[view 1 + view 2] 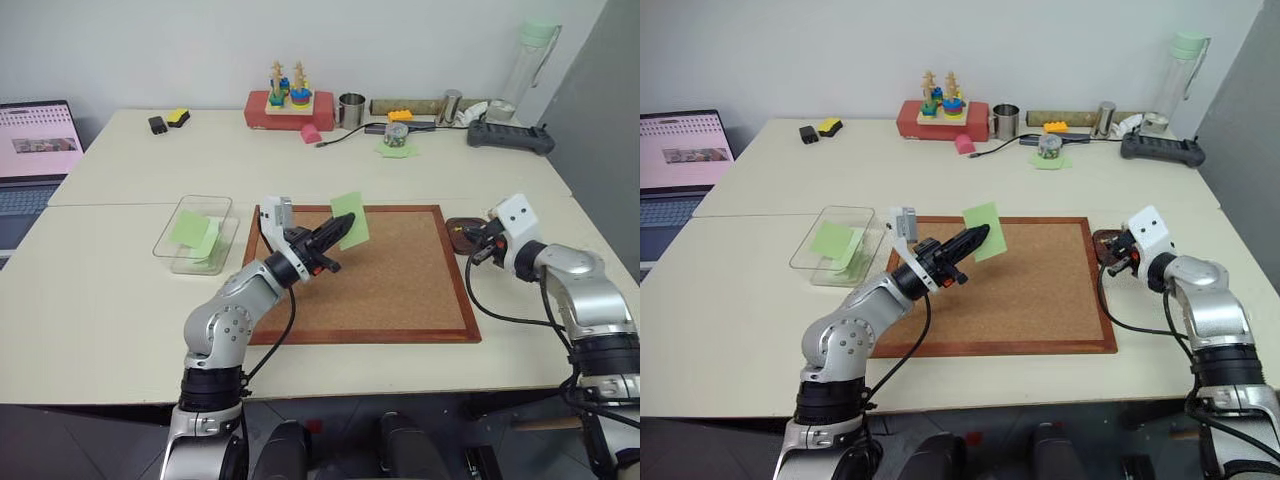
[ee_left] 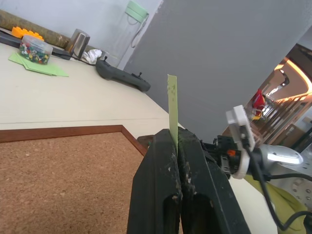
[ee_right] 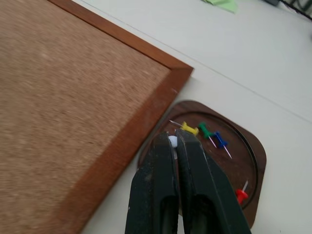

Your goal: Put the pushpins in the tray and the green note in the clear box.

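A cork board point(image 1: 375, 272) with a reddish wood frame lies on a pale cream table point(image 1: 120, 300), and everything else is easiest placed from it. Above its middle, the left gripper point(image 1: 340, 232) holds the green note point(image 1: 351, 219) upright, its black fingers pressed together on the note's middle. Just off the board's left edge sits the clear box point(image 1: 196, 233), with other light-green notes already lying inside it. Touching the board's far right corner is the tray point(image 3: 243, 161), a dark brown dish holding loose pushpins point(image 3: 207, 132): yellow, green and blue ones grouped together, a red one apart near the rim. The right gripper point(image 3: 174, 141) hangs over the tray's edge nearest the board, its fingers closed on a white-headed pin point(image 3: 172, 142).

Beyond the board, along the table's back edge by a plain white wall, stand a red box point(image 1: 290, 110) with a stacking toy, a metal cup point(image 1: 351, 110), a small jar of pins point(image 2: 35, 50) on a stack of green paper, a dark controller point(image 1: 510, 136) and a tall clear bottle point(image 1: 527, 70) with a green lid. A laptop point(image 1: 38, 150) stands open far left of the board.
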